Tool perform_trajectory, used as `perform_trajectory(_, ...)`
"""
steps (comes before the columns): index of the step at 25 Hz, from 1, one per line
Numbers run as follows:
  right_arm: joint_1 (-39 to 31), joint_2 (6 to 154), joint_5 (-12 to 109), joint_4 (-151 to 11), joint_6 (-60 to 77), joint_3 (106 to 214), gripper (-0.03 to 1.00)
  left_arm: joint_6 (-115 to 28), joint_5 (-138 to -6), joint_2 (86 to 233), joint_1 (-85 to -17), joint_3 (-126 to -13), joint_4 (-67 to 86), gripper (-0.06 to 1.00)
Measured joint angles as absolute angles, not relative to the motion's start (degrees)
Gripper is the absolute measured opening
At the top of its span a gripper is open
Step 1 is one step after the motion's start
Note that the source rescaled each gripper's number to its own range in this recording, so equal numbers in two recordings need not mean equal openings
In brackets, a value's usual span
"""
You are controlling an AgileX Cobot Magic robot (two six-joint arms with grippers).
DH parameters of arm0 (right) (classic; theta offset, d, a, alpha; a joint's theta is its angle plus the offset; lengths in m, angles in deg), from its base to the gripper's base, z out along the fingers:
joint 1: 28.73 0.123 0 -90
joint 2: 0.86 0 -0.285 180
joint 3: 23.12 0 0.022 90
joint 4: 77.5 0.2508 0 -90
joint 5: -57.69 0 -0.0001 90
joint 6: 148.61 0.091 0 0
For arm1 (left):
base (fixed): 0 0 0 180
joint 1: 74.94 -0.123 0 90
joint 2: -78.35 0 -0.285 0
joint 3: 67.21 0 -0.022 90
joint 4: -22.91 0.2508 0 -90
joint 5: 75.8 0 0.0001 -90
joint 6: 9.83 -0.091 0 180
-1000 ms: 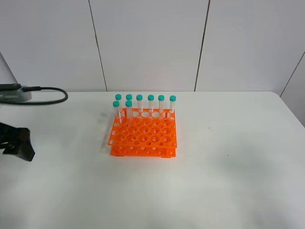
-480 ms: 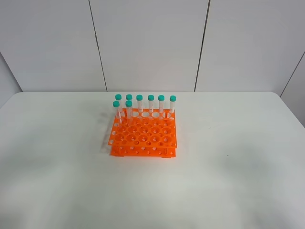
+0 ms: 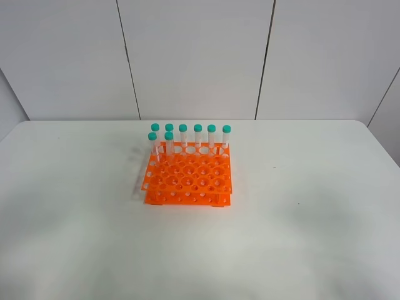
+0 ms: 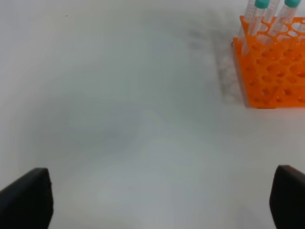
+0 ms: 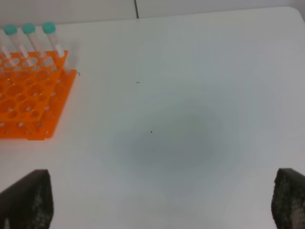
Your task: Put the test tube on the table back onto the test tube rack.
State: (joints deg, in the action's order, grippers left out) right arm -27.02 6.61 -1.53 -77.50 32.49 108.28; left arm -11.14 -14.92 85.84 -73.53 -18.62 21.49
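The rack [image 3: 188, 177] sits centre-left of the overhead frame on the table [image 3: 300, 237], with eight capped tubes [image 3: 197, 136] upright along its far rows. No tube lies loose on the table in any view, so the task's tube appears to be among those eight.

Left gripper [image 4: 162, 202]: fingertips at opposite lower corners of its wrist view, spread wide, empty. Right gripper [image 5: 162, 200]: likewise spread, empty.

Handling judgement: a tube is light, stiff and slick-walled. Grip just under the cap, where the tube is widest.
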Motion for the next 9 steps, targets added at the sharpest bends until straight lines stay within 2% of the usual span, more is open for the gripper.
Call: perform_trajectory(9, -27.02, 6.61, -1.53, -77.50, 32.54, 108.28, 1.00, -11.30, -14.92, 85.84, -73.46, -18.62, 21.49, 1.00)
